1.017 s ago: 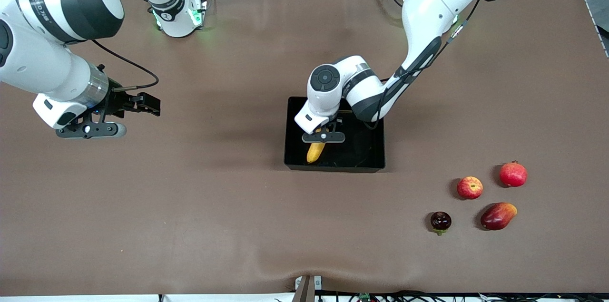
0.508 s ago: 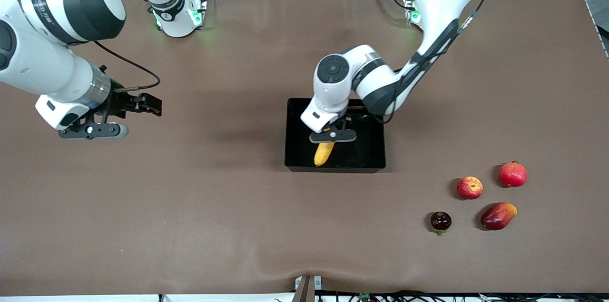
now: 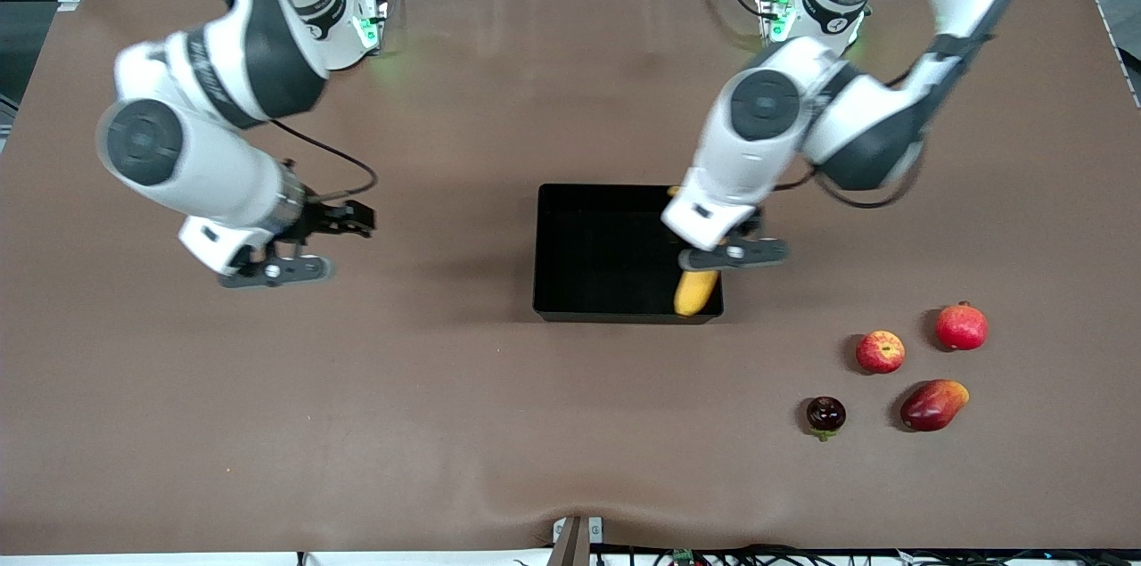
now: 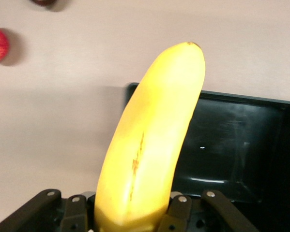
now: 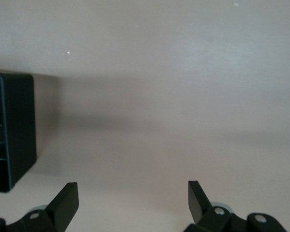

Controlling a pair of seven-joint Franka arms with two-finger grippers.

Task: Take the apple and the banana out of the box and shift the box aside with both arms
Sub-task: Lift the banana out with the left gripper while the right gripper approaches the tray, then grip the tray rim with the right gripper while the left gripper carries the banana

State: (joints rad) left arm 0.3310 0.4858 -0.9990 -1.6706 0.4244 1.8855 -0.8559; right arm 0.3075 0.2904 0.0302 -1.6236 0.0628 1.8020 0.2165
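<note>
Left end effector point(image 3: 724, 256) clamps banana point(image 3: 694, 291) over box point(image 3: 597, 256) edge.

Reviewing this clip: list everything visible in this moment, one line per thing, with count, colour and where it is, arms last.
Table: one, brown, bearing everything.
Box: one, glossy black, open-top, mid-table.
Banana: one, yellow, held by the left gripper over the box's wall toward the left arm's end.
Apple: one, red with yellow streaks, toward the left arm's end, nearer the front camera than the box.
Round red fruit: one, beside the apple.
Mango: one, red-orange, nearer the camera than the apple.
Dark maroon fruit: one, green stem, beside the mango.
Left gripper: shut on the banana.
Right gripper: open, over bare table toward the right arm's end.
</note>
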